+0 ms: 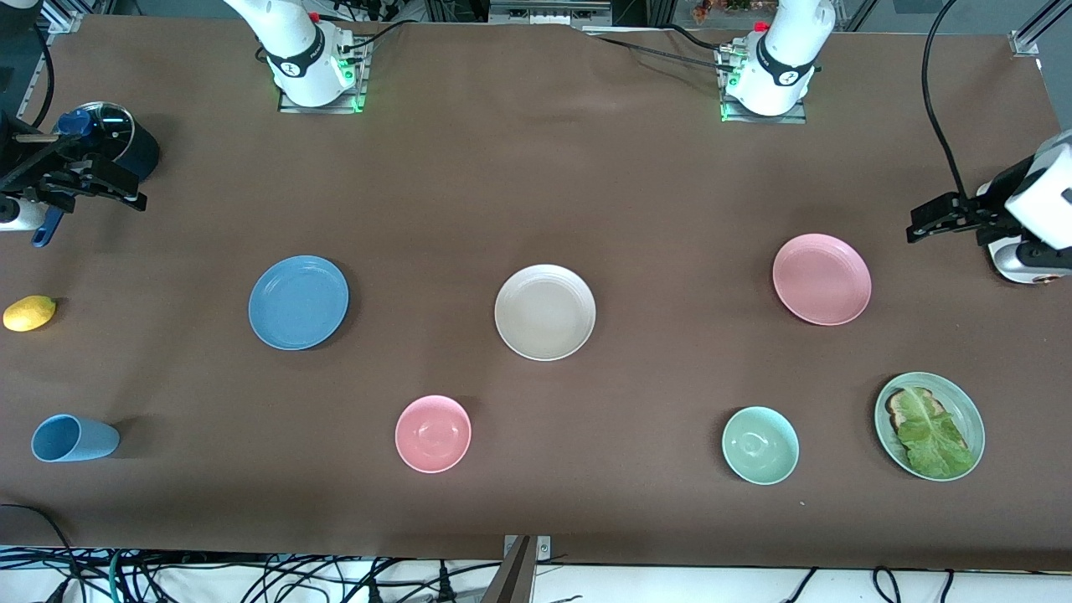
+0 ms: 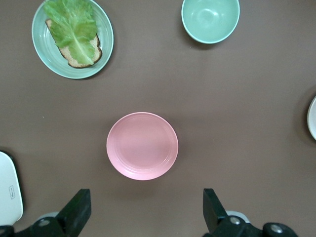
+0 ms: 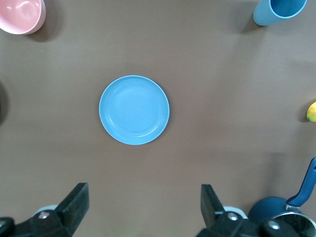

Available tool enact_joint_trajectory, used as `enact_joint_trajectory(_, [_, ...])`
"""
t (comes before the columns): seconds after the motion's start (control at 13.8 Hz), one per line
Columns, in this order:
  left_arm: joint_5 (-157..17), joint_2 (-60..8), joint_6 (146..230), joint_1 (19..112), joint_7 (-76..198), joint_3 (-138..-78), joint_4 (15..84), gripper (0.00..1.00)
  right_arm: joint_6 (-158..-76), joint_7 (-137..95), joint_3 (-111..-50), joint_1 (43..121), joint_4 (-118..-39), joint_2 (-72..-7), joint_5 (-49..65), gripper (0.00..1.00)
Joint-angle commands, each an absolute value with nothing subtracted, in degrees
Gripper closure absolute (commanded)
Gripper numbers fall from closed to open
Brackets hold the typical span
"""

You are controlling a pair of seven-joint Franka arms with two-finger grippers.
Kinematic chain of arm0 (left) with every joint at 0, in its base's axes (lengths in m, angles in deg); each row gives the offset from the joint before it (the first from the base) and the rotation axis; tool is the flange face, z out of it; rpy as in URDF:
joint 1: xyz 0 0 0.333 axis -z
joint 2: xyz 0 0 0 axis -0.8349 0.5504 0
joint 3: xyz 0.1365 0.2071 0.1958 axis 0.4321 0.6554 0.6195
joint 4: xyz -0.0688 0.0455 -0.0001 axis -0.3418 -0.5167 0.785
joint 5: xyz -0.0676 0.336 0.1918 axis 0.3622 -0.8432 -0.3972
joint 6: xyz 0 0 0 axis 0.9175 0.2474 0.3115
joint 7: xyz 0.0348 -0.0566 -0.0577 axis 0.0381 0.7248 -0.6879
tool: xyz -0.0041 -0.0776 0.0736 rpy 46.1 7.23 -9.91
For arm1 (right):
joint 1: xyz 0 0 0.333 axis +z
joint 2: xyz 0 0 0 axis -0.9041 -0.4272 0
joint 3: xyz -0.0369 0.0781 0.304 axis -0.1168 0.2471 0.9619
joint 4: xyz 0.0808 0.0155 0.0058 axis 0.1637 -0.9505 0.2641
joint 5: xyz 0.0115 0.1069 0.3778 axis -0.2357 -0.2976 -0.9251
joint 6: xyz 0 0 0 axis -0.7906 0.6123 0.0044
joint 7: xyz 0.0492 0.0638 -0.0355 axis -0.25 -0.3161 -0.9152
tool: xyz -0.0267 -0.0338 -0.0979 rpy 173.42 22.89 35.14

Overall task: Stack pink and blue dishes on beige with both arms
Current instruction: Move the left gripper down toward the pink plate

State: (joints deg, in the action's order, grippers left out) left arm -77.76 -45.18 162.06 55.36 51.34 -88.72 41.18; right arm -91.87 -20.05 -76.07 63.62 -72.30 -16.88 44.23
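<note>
Three equal plates lie in a row across the table. The beige plate is in the middle, with the blue plate toward the right arm's end and the pink plate toward the left arm's end. My left gripper hangs open over bare table at its end, with nothing between its fingers; the left wrist view shows the pink plate ahead of the open left gripper. My right gripper hangs open and empty at its own end; its wrist view shows the blue plate ahead of it.
Nearer the front camera stand a pink bowl, a pale green bowl, a green plate with toast and lettuce, and an upright blue cup. A lemon and a dark lidded pot sit at the right arm's end.
</note>
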Motion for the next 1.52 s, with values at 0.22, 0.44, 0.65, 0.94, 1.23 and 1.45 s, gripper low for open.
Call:
enact_joint_trajectory(0.22, [-77.33, -41.44, 165.30, 54.06, 51.53, -88.71, 41.71, 0.00, -91.02, -20.40, -75.84, 63.39, -70.87, -17.44, 43.87, 0.00])
enact_joint_trajectory(0.44, [-76.62, -42.14, 167.94, 51.86, 51.44, -88.62, 45.83, 0.00, -91.02, -20.40, -75.84, 63.39, -70.96, -17.44, 43.87, 0.00])
enact_joint_trajectory(0.65, [-76.53, -48.70, 175.28, 52.56, 51.18, -87.84, 56.16, 0.00, -91.02, -20.40, -75.84, 63.30, -70.96, -17.44, 43.87, 0.00])
enact_joint_trajectory(0.94, [-75.05, -53.73, 184.09, 52.74, 49.69, -85.73, 67.43, 0.00, -91.02, -20.49, -75.84, 63.30, -70.96, -17.44, 43.87, 0.00])
enact_joint_trajectory(1.23, [-68.38, -54.01, 191.93, 48.45, 40.12, -85.11, 75.37, 0.00, -91.02, -20.49, -75.84, 63.30, -70.96, -17.44, 43.87, 0.00])
enact_joint_trajectory(1.45, [-65.12, -51.29, 193.60, 45.80, 33.27, -85.11, 75.64, 0.00, -91.02, -20.40, -75.84, 63.30, -70.96, -17.44, 43.87, 0.00])
